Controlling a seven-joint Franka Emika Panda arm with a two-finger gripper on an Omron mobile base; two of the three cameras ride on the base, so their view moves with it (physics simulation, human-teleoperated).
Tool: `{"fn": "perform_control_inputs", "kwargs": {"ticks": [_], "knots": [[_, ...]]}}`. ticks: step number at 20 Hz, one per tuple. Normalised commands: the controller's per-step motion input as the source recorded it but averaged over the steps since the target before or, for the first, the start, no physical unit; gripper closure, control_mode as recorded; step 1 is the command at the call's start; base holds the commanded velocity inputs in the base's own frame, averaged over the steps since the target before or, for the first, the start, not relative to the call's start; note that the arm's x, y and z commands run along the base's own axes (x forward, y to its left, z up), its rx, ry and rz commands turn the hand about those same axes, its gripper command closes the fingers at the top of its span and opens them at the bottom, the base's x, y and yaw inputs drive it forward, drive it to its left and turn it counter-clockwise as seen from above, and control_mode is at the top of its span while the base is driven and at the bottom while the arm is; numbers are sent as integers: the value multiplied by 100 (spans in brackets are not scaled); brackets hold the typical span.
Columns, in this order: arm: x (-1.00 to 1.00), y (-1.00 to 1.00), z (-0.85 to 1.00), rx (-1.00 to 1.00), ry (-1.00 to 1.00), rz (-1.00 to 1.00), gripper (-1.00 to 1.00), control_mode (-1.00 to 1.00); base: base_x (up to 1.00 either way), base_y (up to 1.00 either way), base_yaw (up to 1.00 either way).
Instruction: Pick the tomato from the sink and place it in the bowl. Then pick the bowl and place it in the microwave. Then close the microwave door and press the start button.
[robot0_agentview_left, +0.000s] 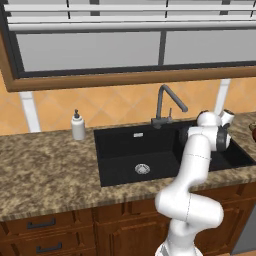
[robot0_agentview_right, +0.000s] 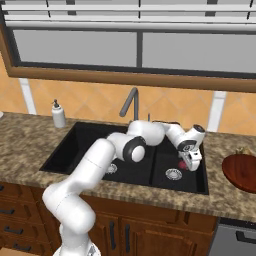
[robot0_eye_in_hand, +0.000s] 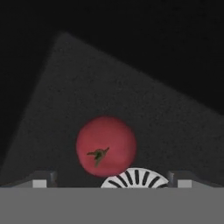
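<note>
The tomato (robot0_eye_in_hand: 106, 145), a small pinkish-red ball with a green stem scar, lies on the black floor of the sink (robot0_eye_in_hand: 113, 83) beside a round silver drain (robot0_eye_in_hand: 135, 178). My gripper (robot0_eye_in_hand: 113, 179) hangs open just above it, one fingertip (robot0_eye_in_hand: 41, 179) on each side and nothing between them. From the right base view, the gripper (robot0_agentview_right: 190, 163) is low in the right part of the sink (robot0_agentview_right: 75, 145), with the tomato (robot0_agentview_right: 182, 164) peeking out beside it. The reddish-brown bowl (robot0_agentview_right: 242, 172) sits on the counter right of the sink. The microwave and its door are out of view.
A dark curved faucet (robot0_agentview_left: 167, 105) stands behind the sink (robot0_agentview_left: 125, 150), close to my arm. A white soap dispenser (robot0_agentview_left: 78, 125) is on the speckled counter (robot0_agentview_left: 45, 170) to the left. A window runs along the back wall.
</note>
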Motion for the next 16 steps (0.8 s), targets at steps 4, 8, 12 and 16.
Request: {"fn": "perform_control_inputs", "kwargs": {"ticks": [4,8,12,16], "knots": [[0,10,-33,0,0,-6,-100,-100,0,0,0],[18,0,-12,0,0,-5,-100,-100,0,0,0],[1,8,-52,-1,0,-3,-100,-100,0,0,0],[-3,23,-68,0,3,0,-100,-100,0,0,0]]}}
